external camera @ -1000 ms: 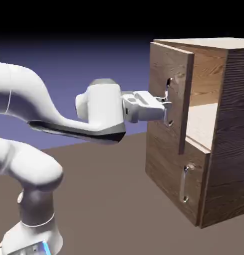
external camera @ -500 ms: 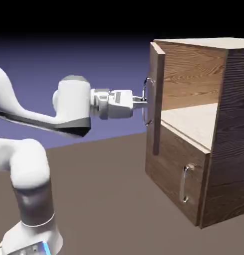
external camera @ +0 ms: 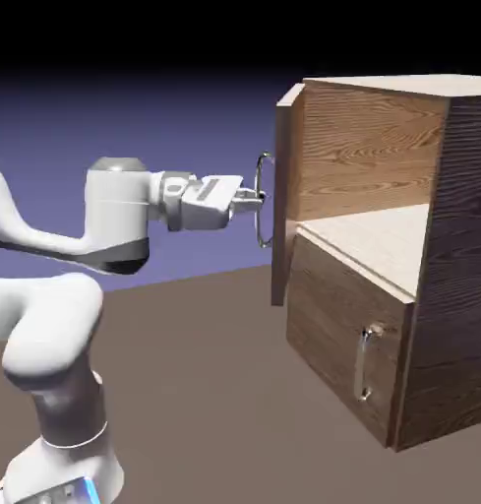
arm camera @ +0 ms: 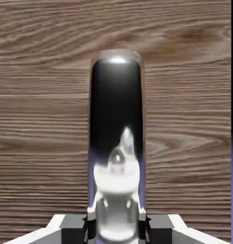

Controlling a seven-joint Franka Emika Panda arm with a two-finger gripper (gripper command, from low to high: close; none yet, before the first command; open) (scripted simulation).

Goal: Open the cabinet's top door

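The brown wood-grain cabinet [external camera: 450, 246] stands at the exterior view's right. Its top door [external camera: 287, 197] is swung far out, seen almost edge-on, and the pale shelf [external camera: 382, 236] inside shows. My gripper [external camera: 256, 198] is shut on the door's silver bar handle [external camera: 264, 197], with the white arm stretched level toward it. In the hand view the shiny handle [arm camera: 117, 143] fills the middle between my fingertips [arm camera: 75, 224], with the door's wood [arm camera: 42, 119] behind it.
The smaller lower door [external camera: 332, 335] is closed, with its short silver handle [external camera: 364, 362] on its front. The brown table [external camera: 214, 394] spreads in front of the cabinet. My arm's base [external camera: 57, 463] stands at the lower left.
The top door has swung much further open, from ajar to almost edge-on. My hand has drawn back to the left with the handle, and the elbow has folded in.
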